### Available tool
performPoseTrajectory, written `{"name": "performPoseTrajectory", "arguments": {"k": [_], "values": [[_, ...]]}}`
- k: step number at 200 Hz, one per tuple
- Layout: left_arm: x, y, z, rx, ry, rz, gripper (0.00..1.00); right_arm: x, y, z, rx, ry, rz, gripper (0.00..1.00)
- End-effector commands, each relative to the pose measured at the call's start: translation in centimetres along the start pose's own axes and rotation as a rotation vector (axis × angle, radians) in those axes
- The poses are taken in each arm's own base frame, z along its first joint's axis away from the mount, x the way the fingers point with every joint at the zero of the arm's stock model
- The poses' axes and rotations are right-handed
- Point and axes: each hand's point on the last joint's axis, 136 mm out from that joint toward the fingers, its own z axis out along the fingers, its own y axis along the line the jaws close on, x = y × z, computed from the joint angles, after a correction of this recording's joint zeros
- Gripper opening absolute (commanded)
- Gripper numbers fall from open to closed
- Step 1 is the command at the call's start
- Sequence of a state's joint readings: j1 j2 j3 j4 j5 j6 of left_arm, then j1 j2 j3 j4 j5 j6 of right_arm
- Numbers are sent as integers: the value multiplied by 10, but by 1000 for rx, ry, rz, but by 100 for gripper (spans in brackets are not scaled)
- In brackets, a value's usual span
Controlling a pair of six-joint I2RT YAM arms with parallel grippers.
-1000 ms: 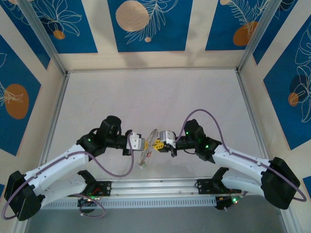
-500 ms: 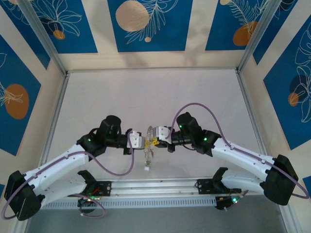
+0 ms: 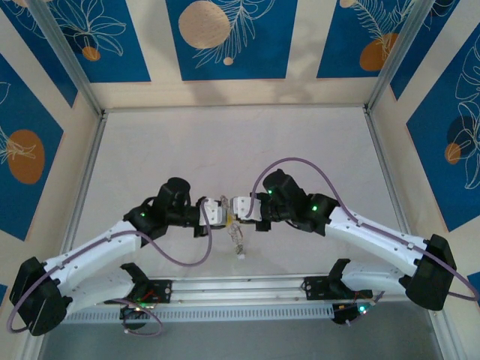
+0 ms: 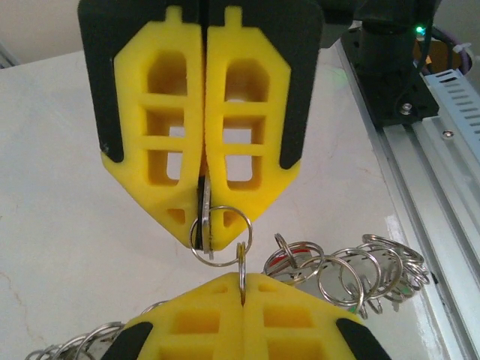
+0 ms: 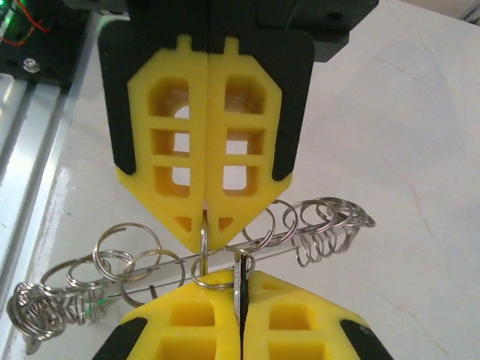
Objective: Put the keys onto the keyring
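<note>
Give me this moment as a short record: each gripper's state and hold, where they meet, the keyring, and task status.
left gripper: shut on a thin wire ring, edge-on; possibly part of the keyring
right gripper: shut on a flat key with a small ring on it
meeting: tip to tip above the table, between the two arms
keyring: long thin loop passing under the tips, small rings strung along it, a red tag among them
status: cannot tell whether the held key is on the keyring
</note>
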State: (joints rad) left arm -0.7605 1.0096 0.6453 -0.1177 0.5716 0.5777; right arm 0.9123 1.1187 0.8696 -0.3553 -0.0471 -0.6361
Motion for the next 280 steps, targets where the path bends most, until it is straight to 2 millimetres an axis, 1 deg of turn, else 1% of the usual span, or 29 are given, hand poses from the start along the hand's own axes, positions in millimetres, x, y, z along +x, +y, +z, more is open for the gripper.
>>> {"name": "performPoseTrajectory", "arguments": {"k": [1, 5, 13, 27, 54, 86, 90, 104, 121, 141, 158, 170, 175, 182, 191, 208, 227, 248, 266, 280], "values": [[1, 2, 6, -17, -27, -38, 0, -6, -19, -5, 97, 38, -86, 0], [1, 3, 7, -24, -33, -41, 0, -5, -20, -5, 107, 43, -99, 0], [1, 5, 8, -38, -40, -44, 9, -5, -23, -5, 125, 56, -122, 0], [2, 9, 8, -60, -35, -57, 18, -1, -28, -6, 149, 88, -151, 0], [12, 17, 8, -116, 4, -69, 29, 9, -36, -10, 163, 174, -238, 0], [21, 37, 1, -252, 27, -112, 36, 22, -52, -13, 185, 295, -333, 0], [23, 40, -1, -275, 26, -118, 39, 24, -54, -14, 187, 312, -350, 0], [26, 51, -9, -360, 18, -143, 44, 31, -62, -17, 199, 375, -404, 0], [32, 68, -24, -492, 18, -201, 51, 39, -71, -23, 205, 446, -468, 0], [46, 86, -40, -627, 49, -271, 64, 49, -81, -30, 205, 523, -536, 0], [61, 97, -50, -703, 91, -345, 70, 55, -89, -37, 209, 564, -576, 0], [71, 105, -58, -761, 110, -405, 79, 59, -94, -40, 204, 586, -597, 0], [76, 107, -62, -785, 113, -427, 85, 61, -95, -41, 198, 597, -606, 0], [81, 111, -66, -817, 111, -457, 90, 64, -98, -43, 194, 615, -616, 0], [88, 117, -75, -873, 105, -498, 100, 69, -99, -44, 181, 637, -631, 0], [100, 125, -90, -964, 90, -565, 100, 76, -104, -48, 167, 679, -659, 0], [113, 128, -104, -1051, 84, -600, 100, 83, -112, -53, 169, 719, -694, 0], [127, 131, -116, -1123, 131, -619, 100, 82, -122, -59, 184, 743, -757, 0], [131, 132, -122, -1152, 153, -620, 100, 78, -127, -60, 197, 745, -813, 0], [130, 134, -125, -1167, 143, -628, 100, 76, -131, -60, 213, 746, -840, 0]]}}
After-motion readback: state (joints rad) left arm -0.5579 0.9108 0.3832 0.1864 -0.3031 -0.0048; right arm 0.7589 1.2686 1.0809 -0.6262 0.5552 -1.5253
